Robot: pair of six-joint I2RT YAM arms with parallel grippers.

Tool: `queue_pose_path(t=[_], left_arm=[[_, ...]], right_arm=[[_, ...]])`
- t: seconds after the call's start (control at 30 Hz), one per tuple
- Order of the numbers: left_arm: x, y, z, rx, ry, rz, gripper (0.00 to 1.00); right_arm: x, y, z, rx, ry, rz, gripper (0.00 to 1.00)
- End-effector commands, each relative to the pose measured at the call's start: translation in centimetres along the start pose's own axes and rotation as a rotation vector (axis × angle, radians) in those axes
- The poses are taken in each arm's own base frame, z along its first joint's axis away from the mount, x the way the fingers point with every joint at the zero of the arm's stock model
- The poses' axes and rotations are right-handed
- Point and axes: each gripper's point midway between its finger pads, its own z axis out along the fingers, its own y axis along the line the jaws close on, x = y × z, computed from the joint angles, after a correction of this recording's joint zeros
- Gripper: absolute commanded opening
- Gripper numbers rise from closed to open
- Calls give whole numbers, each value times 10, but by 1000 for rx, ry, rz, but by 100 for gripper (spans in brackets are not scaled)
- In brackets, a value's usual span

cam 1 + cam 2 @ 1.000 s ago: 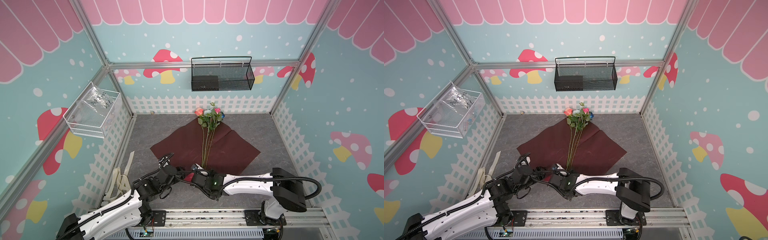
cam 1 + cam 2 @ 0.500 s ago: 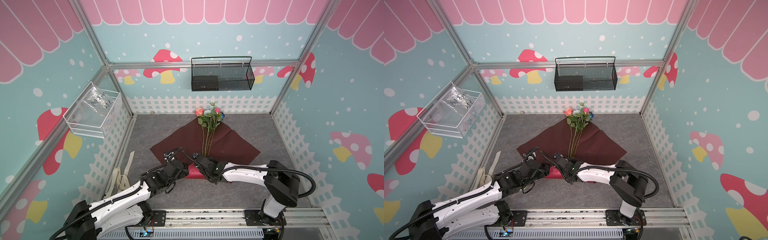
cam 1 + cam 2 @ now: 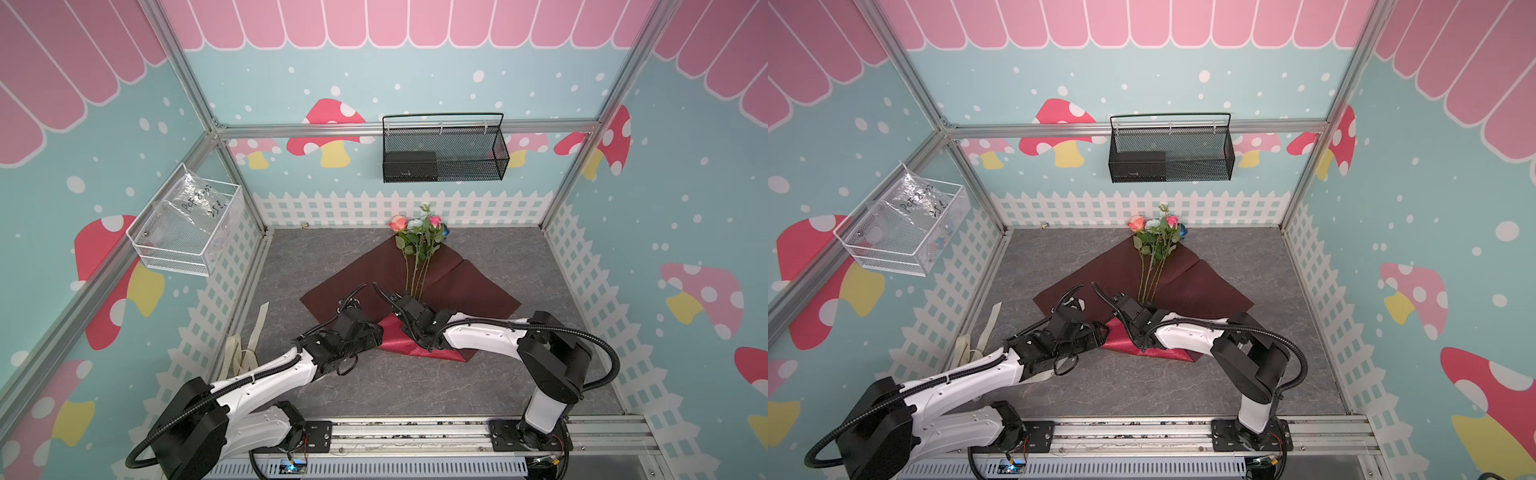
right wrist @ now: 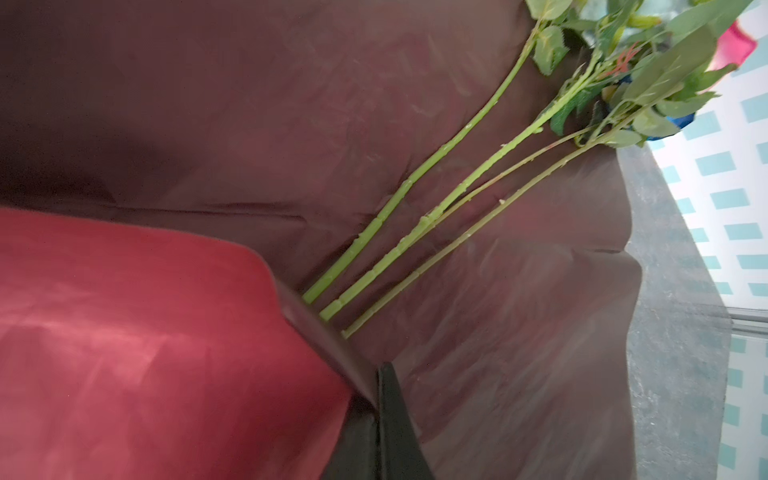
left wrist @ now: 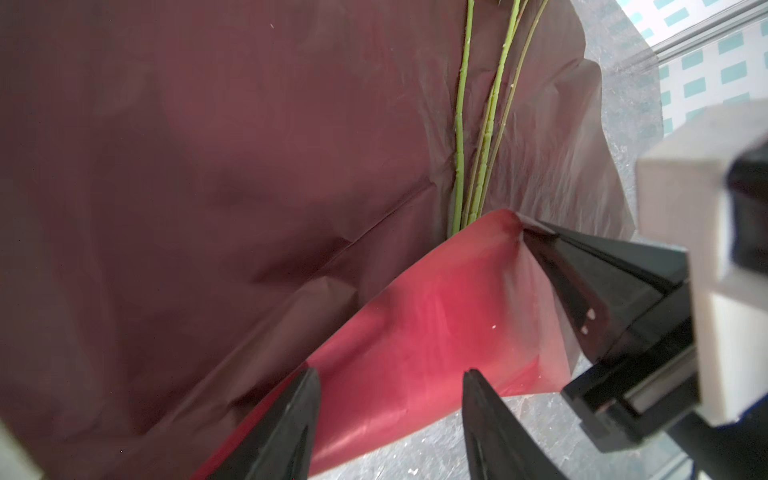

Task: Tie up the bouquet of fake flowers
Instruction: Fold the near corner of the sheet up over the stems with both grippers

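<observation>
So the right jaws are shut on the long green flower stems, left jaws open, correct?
No. The right jaws are shut on a folded corner of the shiny red wrapping paper, not the green stems; the right wrist view shows it. The left jaws are open.

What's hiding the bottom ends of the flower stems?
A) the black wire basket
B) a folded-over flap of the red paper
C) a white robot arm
B: the stems slip under the bright red flap of wrapping paper, whose folded corner the right gripper pinches shut.
</observation>
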Motion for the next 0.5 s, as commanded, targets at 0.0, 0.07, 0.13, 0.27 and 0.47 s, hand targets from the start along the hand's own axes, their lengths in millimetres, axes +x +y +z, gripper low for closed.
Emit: queue_pose_path(t=[0.0, 0.07, 0.13, 0.27, 0.47], left_arm=[[5, -13, 10, 91, 77, -44, 57], [6, -6, 17, 76, 94, -66, 57], [6, 6, 23, 47, 107, -94, 54], [7, 18, 31, 21, 118, -119, 52], [17, 25, 39, 2, 158, -139, 49]], right_arm=[[4, 7, 9, -27, 18, -7, 0], [6, 9, 11, -36, 24, -3, 0], [4, 11, 10, -51, 20, 11, 0], [2, 15, 5, -95, 9, 42, 10], [5, 18, -10, -152, 27, 122, 35]])
